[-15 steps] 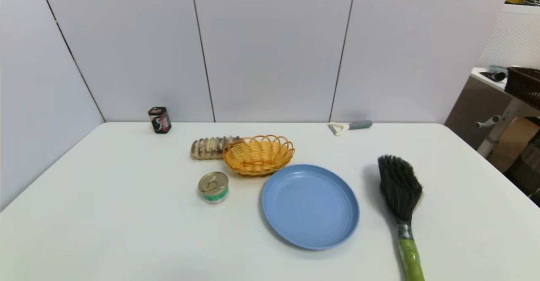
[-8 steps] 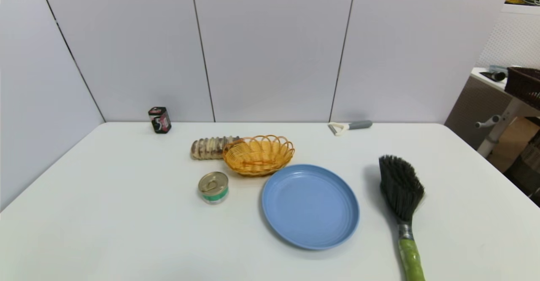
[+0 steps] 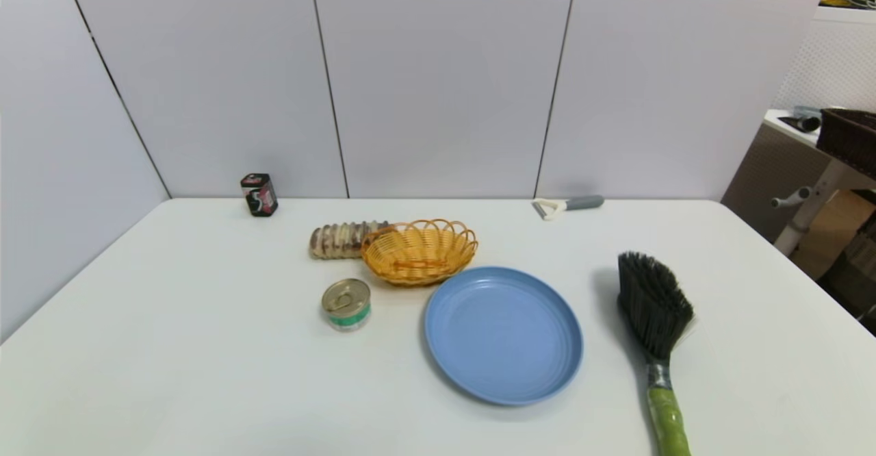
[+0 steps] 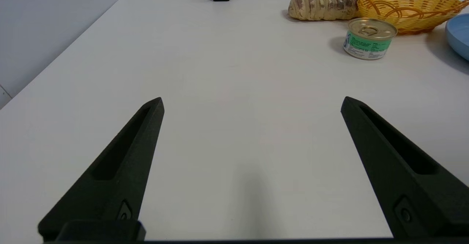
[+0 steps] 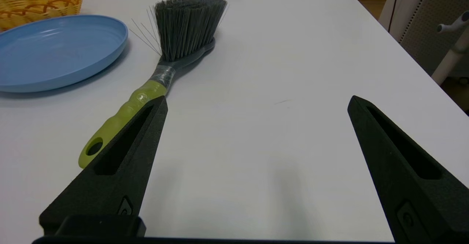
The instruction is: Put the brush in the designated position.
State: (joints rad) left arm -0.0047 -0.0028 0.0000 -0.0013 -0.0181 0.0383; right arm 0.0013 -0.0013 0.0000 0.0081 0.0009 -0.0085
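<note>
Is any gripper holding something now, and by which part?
Nothing is held. The left gripper and right gripper are both open and empty; the brush lies on the table.

Left gripper (image 4: 252, 103), two long matte black fingers (image 4: 121, 167) tapering to points, long recessed slot along each, small round screw hole near each base, right gripper (image 5: 256, 103) of identical black tapered, slotted build.
</note>
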